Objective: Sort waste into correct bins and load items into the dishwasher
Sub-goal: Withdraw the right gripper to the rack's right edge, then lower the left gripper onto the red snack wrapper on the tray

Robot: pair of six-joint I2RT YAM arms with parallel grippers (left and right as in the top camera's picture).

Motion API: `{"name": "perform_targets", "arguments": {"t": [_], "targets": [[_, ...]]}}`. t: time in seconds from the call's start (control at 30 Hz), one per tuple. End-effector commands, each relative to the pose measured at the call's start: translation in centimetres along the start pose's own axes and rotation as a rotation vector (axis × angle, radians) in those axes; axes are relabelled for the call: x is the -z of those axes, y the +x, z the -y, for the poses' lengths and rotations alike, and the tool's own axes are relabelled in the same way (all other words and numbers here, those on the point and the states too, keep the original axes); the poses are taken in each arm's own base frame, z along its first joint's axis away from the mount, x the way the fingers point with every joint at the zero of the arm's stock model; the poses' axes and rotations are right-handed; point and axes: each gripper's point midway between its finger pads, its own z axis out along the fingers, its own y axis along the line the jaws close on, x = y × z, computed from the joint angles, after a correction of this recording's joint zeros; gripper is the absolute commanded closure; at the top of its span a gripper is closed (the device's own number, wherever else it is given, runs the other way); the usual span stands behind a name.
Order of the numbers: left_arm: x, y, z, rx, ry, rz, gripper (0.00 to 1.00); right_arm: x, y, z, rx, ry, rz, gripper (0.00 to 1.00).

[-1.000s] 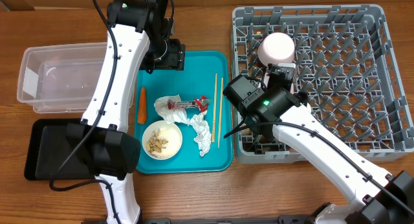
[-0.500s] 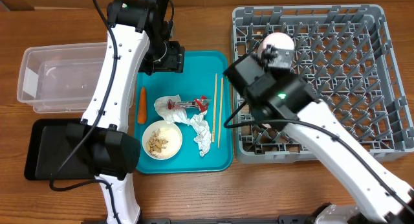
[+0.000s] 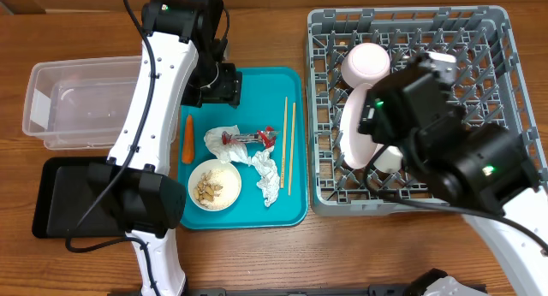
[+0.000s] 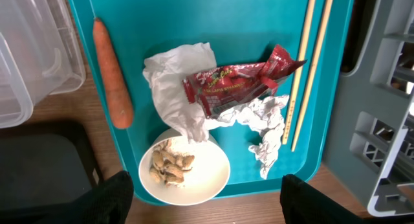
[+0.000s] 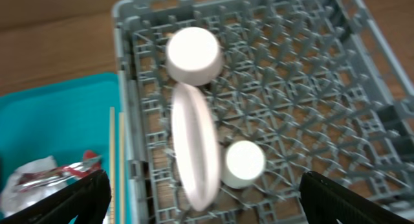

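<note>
Here, the left gripper and the right gripper both stand spread wide, gripping nothing.
The grey rack fills the table's 3 o'clock side, its pegs toward 3 o'clock free; inside are one plate on edge at 9 o'clock, one upturned bowl at 11, one cup at 7. The teal tray holds two chopsticks along its 3 o'clock edge, one carrot along 9, two tissues, one red wrapper, one bowl of scraps. Clear tub at 9 o'clock, black tray at 8. The right one hangs over the rack, the left over the tray.
</note>
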Motion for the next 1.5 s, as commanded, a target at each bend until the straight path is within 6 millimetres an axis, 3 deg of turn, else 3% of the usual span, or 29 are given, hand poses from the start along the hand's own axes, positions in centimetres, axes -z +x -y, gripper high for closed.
{"name": "perform_targets", "arguments": {"t": [0.0,0.1,0.23,0.3,0.4,0.53,0.63,0.73,0.87,1.03,1.13,1.27,1.47], "targets": [[1.3,0.0,-0.1,0.003,-0.007,0.039,0.25,-0.1,-0.3,1.4,-0.006,0.013,-0.025,0.04],[0.8,0.3,-0.1,0.024,-0.007,0.018,0.28,-0.6,0.0,2.9,-0.030,0.047,-0.063,0.03],[-0.3,1.3,0.7,-0.004,0.011,-0.034,0.47,-1.0,-0.1,4.8,-0.070,0.098,-0.077,0.01],[-0.3,1.9,1.0,-0.016,0.007,-0.043,0.52,-1.2,-0.2,5.7,-0.090,0.121,-0.084,0.00],[0.7,3.3,1.8,-0.043,0.012,-0.028,0.54,-1.4,-0.2,7.3,-0.123,0.163,-0.098,0.00],[3.6,5.7,2.7,-0.070,0.003,0.045,0.53,-1.6,-0.2,8.9,-0.163,0.204,-0.109,0.00],[5.9,9.1,2.3,-0.033,-0.058,0.123,0.48,-1.7,-0.2,9.3,-0.182,0.207,-0.119,0.00],[5.6,11.5,1.7,-0.005,-0.093,0.116,0.46,-1.8,-0.2,9.2,-0.182,0.204,-0.119,0.00],[3.0,13.0,1.1,0.014,-0.118,0.070,0.45,-1.8,-0.2,9.2,-0.182,0.204,-0.119,0.00],[-2.4,11.9,1.4,0.023,-0.098,0.063,0.27,-1.8,-0.2,9.2,-0.182,0.204,-0.119,0.00],[-4.0,10.8,2.1,0.014,-0.066,0.098,0.36,-1.8,-0.2,9.2,-0.182,0.204,-0.119,0.00],[-5.2,8.2,2.8,-0.075,-0.044,0.197,0.30,-1.8,-0.2,9.2,-0.182,0.204,-0.119,0.00],[-7.9,5.1,3.7,-0.261,-0.059,0.232,0.02,-1.8,-0.2,9.2,-0.182,0.204,-0.119,0.00]]}}
